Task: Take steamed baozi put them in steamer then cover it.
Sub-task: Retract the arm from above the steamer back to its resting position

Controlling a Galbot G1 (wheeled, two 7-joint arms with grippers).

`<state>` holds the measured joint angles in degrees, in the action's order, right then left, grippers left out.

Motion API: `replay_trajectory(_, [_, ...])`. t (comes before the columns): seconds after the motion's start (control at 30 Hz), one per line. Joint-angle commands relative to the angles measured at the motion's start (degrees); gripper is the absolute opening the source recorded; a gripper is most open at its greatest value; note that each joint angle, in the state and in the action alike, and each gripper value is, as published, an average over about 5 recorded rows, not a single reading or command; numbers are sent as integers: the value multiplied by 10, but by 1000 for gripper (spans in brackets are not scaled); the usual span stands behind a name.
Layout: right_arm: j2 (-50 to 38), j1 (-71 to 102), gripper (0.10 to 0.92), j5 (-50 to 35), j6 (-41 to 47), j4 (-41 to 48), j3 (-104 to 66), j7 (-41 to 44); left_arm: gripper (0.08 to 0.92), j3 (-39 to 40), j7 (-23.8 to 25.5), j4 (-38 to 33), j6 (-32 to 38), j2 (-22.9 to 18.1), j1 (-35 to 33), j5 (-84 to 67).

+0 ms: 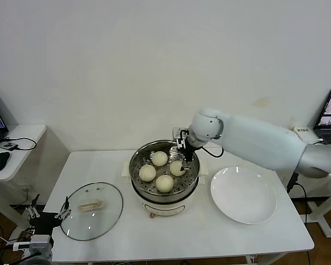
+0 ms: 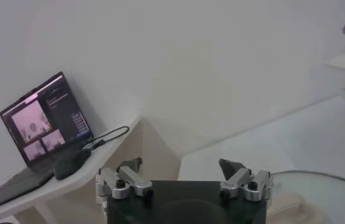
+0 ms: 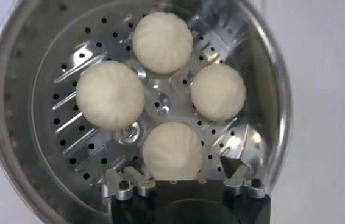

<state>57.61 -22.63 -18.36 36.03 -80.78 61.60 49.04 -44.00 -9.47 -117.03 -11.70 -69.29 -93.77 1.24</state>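
Nearest the robot, the left hand hangs high at the table's front-left corner, fingers spread wide, holding nothing; just beside it the cover lies flat on the table, cream handle upward, well apart from the steamer; the white plate rests bare on the table to the steamer's right; at the table's centre the steamer stands uncovered on its white base; all four steamed baozi sit on the perforated tray, close together, none stacked; the right hand hangs over the steamer's far-right rim, fingers parted wide on either side of the nearest bun, gripping nothing; whether the fingertips touch that bun cannot be told.
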Motion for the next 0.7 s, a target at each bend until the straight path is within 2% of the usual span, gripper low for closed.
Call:
replay_trajectory(0.03, [-125,46,822,-84,-11,-142,-71,-237,823,1,6,1,1,0,1,-14])
replay_trajectory(0.13, [-182,161,823,-89,-69,-187,-161,-358,823,2,6,2,6,-3,1,-15])
replay_trajectory(0.33, [-213,474,823,-26,-206,-235,-421,-467,823,4,5,6,18,-10,-2,-11])
replay_trajectory(0.5, [-137,716,823,56,-317,-245,-659,-477,823,4,3,9,28,-16,-4,-5])
replay_trajectory(0.7, [21,902,823,134,-432,-248,-869,-441,823,16,3,26,45,-21,1,25])
